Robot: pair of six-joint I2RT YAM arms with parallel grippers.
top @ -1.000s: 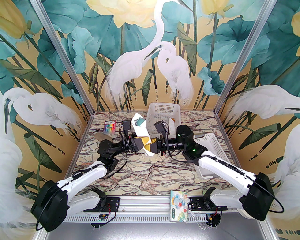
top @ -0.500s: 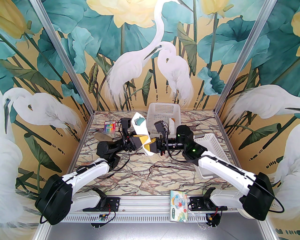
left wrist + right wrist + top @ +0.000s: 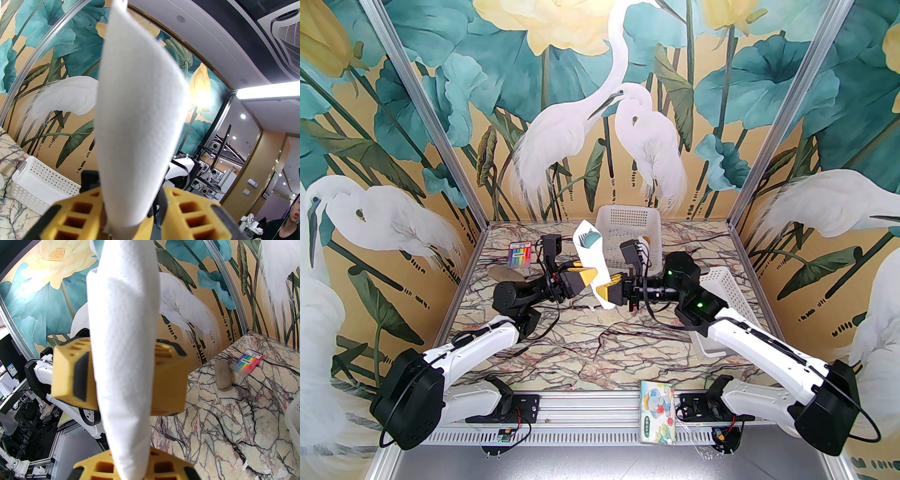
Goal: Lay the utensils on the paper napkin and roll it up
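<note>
Roll all but finished — right claw [image 3: 607, 287] is clamping the thin white paper napkin [image 3: 591, 258], wrapped around dark teal plastic fork and spoon [image 3: 589, 239], above the marbled bench [image 3: 600, 342]; left claw [image 3: 586, 274] is flanking it — grip unclear.

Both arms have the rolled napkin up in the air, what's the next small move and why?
Probably close the left gripper firmly on the paper napkin roll. The right gripper pinches its lower end, the utensils peek from the top, and the left fingers flank the roll, but whether they press it is unclear. A second firm hold should stop it unrolling.
</note>
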